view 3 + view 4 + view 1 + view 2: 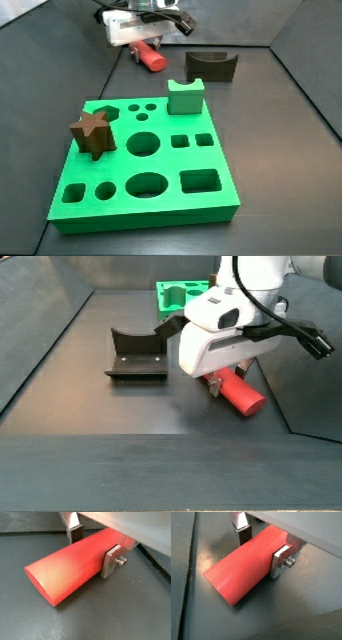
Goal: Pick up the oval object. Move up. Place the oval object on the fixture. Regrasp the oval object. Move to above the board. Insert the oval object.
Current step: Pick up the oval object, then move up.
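Side view: the smooth red oval rod [150, 55] lies on the dark tabletop [274, 120] at the upper middle of the frame, close to the back wall, with open floor between it and the bright green slab with cut-out holes [144, 165] in the lower half. The dark notched fixture block [211, 66] sits just right of the rod, apart from it. The white arm reaches down from above, its claw [230, 375] low over the rod. In both wrist views the silver finger plates [112, 560] [281, 561] stand on either side of the rod, close against its flanks; firm contact is hard to confirm. The arm's body hides the rod's far end.
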